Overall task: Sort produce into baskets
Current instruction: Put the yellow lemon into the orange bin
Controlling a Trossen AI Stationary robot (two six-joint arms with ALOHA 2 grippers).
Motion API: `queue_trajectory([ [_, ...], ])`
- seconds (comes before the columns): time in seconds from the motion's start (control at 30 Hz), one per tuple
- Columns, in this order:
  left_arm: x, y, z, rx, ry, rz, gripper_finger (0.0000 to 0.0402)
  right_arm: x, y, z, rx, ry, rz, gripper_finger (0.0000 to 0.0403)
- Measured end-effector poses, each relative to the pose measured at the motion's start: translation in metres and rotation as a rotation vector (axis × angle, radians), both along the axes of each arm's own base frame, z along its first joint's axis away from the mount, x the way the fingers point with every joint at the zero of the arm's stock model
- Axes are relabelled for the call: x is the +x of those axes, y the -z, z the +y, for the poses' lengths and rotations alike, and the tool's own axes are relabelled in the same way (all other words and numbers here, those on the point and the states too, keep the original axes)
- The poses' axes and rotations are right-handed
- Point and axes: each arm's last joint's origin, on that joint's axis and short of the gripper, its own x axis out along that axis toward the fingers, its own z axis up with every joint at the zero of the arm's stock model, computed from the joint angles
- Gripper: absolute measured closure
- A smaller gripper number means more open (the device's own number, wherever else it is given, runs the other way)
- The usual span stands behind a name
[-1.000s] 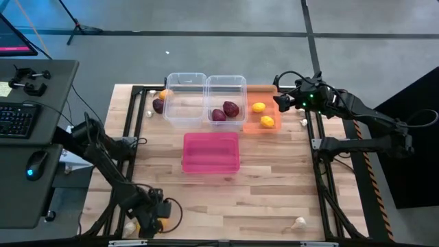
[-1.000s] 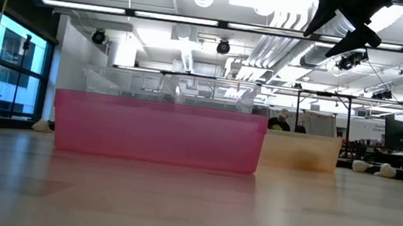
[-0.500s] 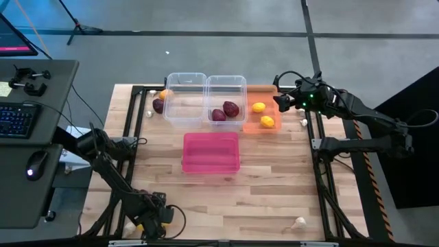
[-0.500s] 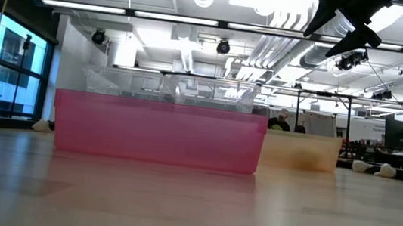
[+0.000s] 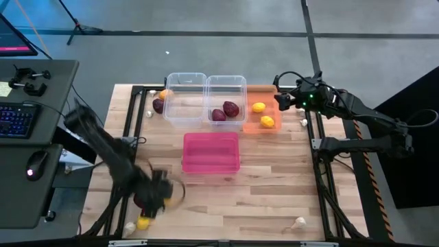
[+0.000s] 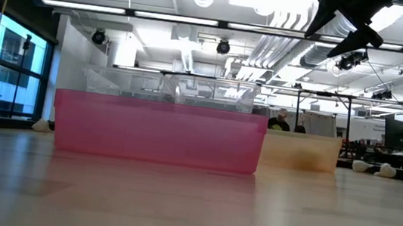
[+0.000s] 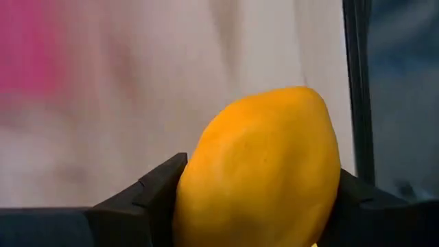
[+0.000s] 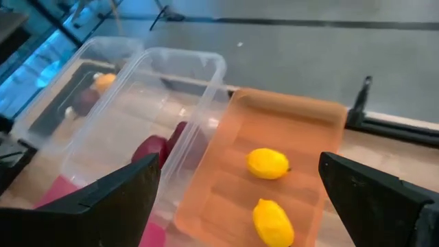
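My left gripper (image 5: 147, 209) is near the table's near left corner, shut on an orange, which also shows in the high view (image 5: 143, 223). My right gripper (image 5: 280, 101) hangs open and empty above the far right end of the orange bin (image 5: 252, 125), which holds two lemons (image 5: 258, 107) (image 5: 267, 121). Two dark red onions (image 5: 218, 114) (image 5: 231, 108) lie in the right clear bin (image 5: 226, 82). The left clear bin (image 5: 185, 79) and the pink bin (image 5: 210, 152) stand beside them. My left gripper pinches the orange's two opposite sides (image 7: 195, 185) between its two fingers (image 7: 147, 192). One end of the orange sticks out past the fingertips. The table shows blurred behind the orange, and the orange seems lifted clear of it.
An onion (image 5: 158, 106) and a small orange fruit (image 5: 163, 94) lie left of the clear bins. Garlic bulbs lie at the far left (image 5: 149, 113), the far right (image 5: 304, 122), the near left (image 5: 129, 226) and the near right (image 5: 298, 222). Bare wood lies in front of the pink bin.
My left arm has swung up fast from the near left corner, away from the near edge, blurred in the high view. The orange has gone with the gripper and has shifted a little toward the table's far edge.
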Motion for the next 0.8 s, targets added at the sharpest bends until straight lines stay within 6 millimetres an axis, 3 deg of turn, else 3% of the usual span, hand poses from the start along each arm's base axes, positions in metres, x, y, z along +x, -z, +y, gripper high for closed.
queue_trajectory([
  [0.17, 0.007, -0.080, 0.077, 0.303, -0.159, -0.470, 0.0183, -0.001, 0.000, -0.001, 0.021, 0.063, -0.038, 0.0018],
  [0.3, 0.032, -0.112, 0.134, 0.495, -0.300, -0.641, 0.0183, -0.001, 0.000, -0.001, 0.035, 0.103, -0.066, 0.0018],
  [0.43, 0.080, -0.108, 0.179, 0.561, -0.313, -0.730, 0.0181, -0.001, -0.003, -0.003, 0.016, 0.179, -0.114, 0.0018],
  [0.57, 0.134, -0.082, 0.212, 0.568, -0.288, -0.807, 0.0178, 0.005, -0.012, -0.005, -0.030, 0.179, -0.223, 0.0018],
  [0.8, 0.205, -0.043, 0.234, 0.593, -0.281, -1.067, 0.0176, 0.014, -0.035, -0.008, -0.148, 0.074, -0.416, 0.0018],
])
